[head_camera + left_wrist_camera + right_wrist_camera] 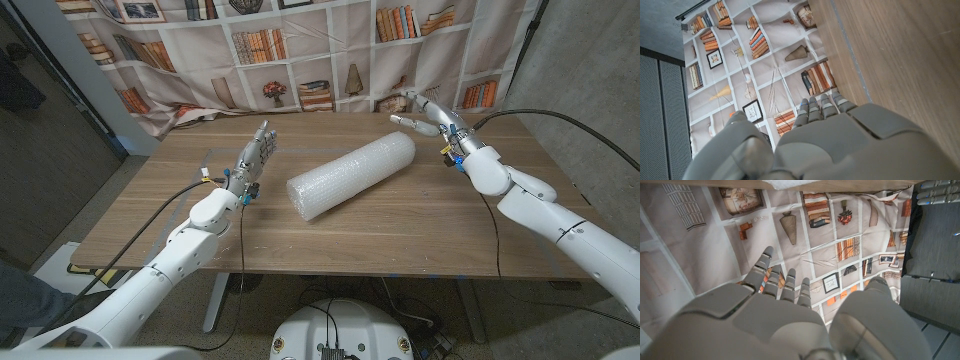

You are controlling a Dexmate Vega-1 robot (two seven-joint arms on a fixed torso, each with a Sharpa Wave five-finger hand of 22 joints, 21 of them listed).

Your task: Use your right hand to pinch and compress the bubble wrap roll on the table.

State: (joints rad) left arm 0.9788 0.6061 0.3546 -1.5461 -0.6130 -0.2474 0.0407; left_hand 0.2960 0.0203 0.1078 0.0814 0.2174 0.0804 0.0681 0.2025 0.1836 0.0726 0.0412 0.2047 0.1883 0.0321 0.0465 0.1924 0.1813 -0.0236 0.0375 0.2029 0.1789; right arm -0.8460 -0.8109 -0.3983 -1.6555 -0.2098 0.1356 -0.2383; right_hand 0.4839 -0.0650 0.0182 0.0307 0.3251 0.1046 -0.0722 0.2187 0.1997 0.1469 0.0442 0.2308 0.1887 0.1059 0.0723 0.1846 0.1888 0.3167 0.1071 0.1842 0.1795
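Wooden table [420, 225] carries one thing, the bubble wrap roll [352, 175], lying on its side near the middle, its long axis running from about 8 o'clock to 2 o'clock in the head view. Nothing stands between the roll and either hand.

At about 2 o'clock from the roll, near its far end but apart from it, is the right hand [432, 118]. Its fingers [405, 122] are spread and reach towards the roll's far end, holding nothing. In the right wrist view the right hand [785, 315] shows fingers apart against the backdrop [705, 245].

Well apart from the roll, at about 9 o'clock, the left hand [252, 160] stands with fingers pointing up and away, close together yet straight, gripping nothing. The left wrist view shows the left hand [840, 145] against the backdrop.

Behind the table's far edge hangs the backdrop, a cloth printed with bookshelves, books and vases. A cable [560, 115] loops off the right arm.
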